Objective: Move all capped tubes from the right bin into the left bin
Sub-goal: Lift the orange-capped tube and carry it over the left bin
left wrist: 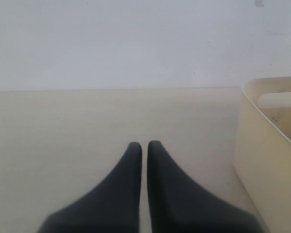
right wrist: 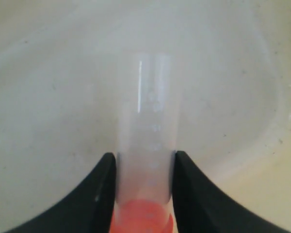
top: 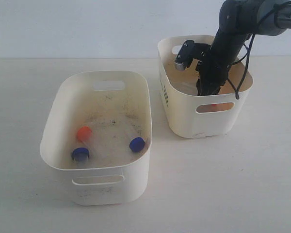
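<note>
My right gripper (right wrist: 144,160) reaches down inside the smaller right bin (top: 184,121) and is shut on a clear tube with an orange-red cap (right wrist: 145,136); both fingers press the tube's sides. In the exterior view the arm hides this tube, save for an orange glimpse through the handle slot (top: 214,107). The larger left bin (top: 63,170) holds three tubes: one orange-red capped (top: 84,132) and two blue capped (top: 80,154) (top: 137,143). My left gripper (left wrist: 144,144) is shut on nothing, well above the table beside a cream bin wall (left wrist: 262,160). It does not show in the exterior view.
The two bins stand side by side on a pale tabletop (top: 223,184) with a narrow gap between them. A white wall (top: 87,24) rises behind the table. The right arm (top: 233,29) comes down from the upper right.
</note>
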You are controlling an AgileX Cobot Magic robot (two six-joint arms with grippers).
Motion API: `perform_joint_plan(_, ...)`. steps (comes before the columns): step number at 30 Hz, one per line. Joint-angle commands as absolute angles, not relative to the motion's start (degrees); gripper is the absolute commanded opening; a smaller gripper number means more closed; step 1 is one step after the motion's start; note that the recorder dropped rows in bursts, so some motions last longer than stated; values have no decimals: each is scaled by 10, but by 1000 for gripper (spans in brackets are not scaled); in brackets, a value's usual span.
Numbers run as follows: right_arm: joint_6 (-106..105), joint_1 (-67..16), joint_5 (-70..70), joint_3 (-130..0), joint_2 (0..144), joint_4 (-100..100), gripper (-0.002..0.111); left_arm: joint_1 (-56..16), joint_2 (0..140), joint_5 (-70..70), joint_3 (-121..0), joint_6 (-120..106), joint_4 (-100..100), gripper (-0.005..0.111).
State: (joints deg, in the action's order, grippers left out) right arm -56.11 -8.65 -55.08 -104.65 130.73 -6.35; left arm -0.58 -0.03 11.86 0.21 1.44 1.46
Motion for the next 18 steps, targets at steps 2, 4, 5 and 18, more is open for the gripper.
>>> perform_joint_plan(2, -558, -85, -507, -1046, 1296, -39, 0, -6, 0, 116, 0, 20, 11, 4)
perform_joint_plan(4, -553, -85, -484, -1046, 1282, -33, 0, -6, 0, 116, 0, 20, 11, 4)
perform_joint_plan(5, -547, -85, -469, -1046, 1273, -30, 0, -6, 0, 116, 0, 20, 11, 4)
perform_joint_plan(18, -508, -85, -463, -1046, 1124, -142, 0, -6, 0, 116, 0, 20, 11, 4)
